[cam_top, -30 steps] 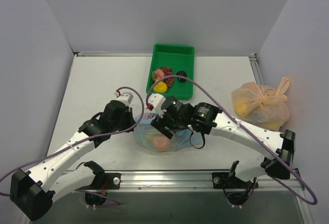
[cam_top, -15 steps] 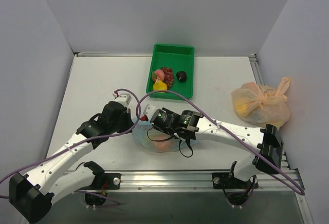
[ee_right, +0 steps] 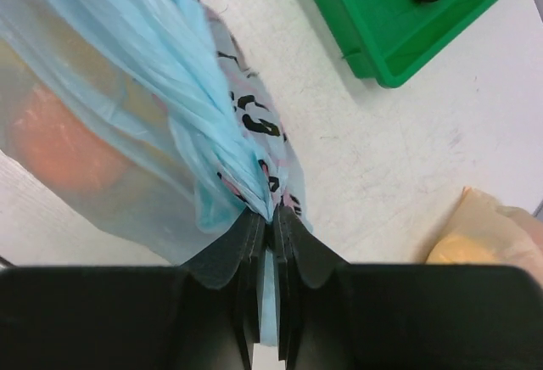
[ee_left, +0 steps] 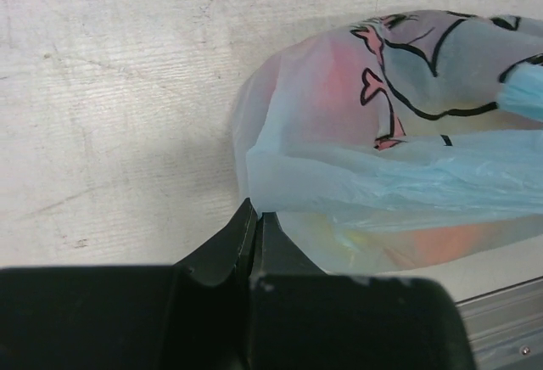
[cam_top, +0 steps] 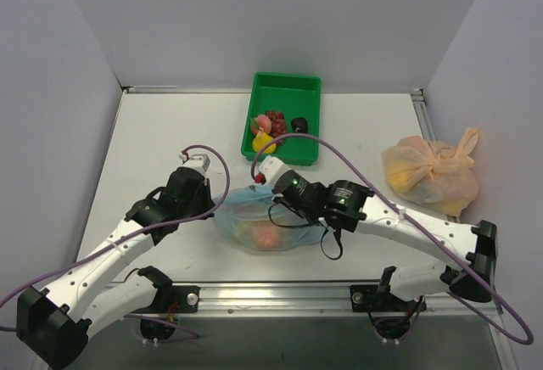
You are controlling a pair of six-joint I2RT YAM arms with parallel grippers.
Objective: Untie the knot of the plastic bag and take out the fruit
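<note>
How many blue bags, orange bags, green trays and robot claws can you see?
blue plastic bag: 1
orange bag: 1
green tray: 1
claws: 2 (left claw, right claw)
Total: 5

plastic bag (ee_left: 382,175): thin translucent film | table (ee_left: 110,90): matt, scuffed white | tray (ee_right: 382,22): glossy plastic

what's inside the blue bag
One orange-red round fruit shows through the thin blue bag. Yellowish patches hint at more, but the bunched, printed plastic hides what else is in there.
</note>
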